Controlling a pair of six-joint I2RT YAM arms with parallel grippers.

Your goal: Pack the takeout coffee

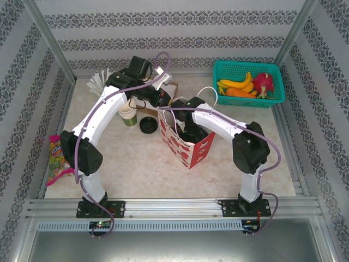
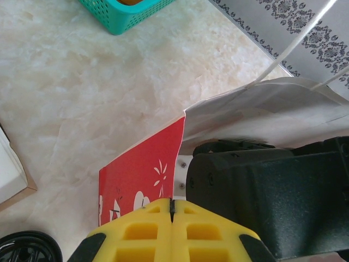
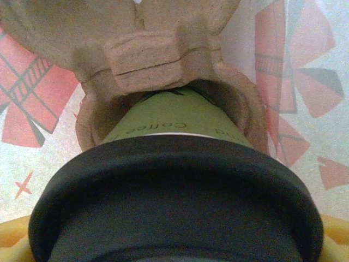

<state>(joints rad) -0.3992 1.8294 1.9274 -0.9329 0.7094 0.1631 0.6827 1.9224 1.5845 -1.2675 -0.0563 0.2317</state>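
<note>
The tabletop [image 2: 82,93] has a smooth, faintly glossy marble look. The bag [image 1: 192,148] is paper, printed red outside and plain white within. The tray [image 3: 147,54] is rough, fibrous moulded pulp. The coffee cup [image 3: 174,117] is matt green paper under a smooth, dull black plastic lid [image 3: 174,191]. The left end effector [image 2: 172,203] has matt yellow plastic fingers [image 2: 139,232]. The basket [image 1: 251,102] is teal plastic mesh.

One bag [image 1: 191,150], one basket [image 1: 245,63] — one lidded cup [image 3: 180,115]
</note>
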